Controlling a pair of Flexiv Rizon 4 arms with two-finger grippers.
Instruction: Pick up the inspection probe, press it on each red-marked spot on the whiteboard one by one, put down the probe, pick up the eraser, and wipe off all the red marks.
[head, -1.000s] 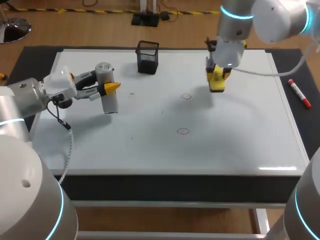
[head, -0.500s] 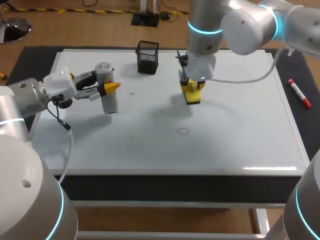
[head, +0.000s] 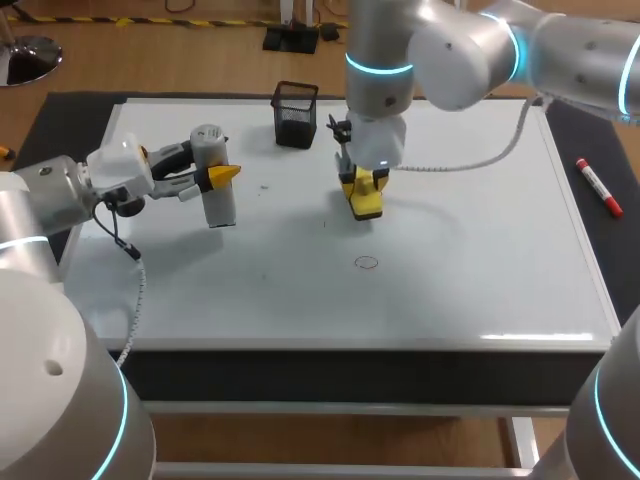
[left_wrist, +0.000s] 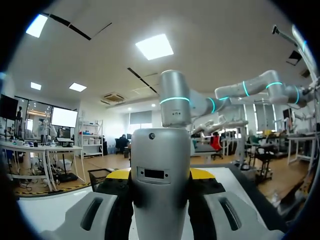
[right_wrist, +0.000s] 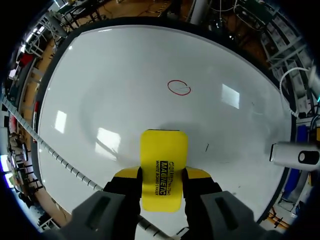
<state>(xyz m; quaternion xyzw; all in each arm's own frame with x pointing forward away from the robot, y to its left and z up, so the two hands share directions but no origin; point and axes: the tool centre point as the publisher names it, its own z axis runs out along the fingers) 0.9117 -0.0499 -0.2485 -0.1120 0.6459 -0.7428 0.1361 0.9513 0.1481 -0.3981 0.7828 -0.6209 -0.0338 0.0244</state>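
the right gripper, reaching in past the middle of the whiteboard, pinches the yellow eraser between both fingers and points it down at the board. one red circle mark lies near the eraser, apart from it. the left gripper sits over the board's left part, jaws clamped on the upright grey inspection probe; a black mesh cup stands near the far edge.

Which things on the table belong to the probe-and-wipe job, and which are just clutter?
Job: inspection probe, eraser, whiteboard, red circle drawn on it.
Lying about: black mesh cup on the board, red marker beside the board.
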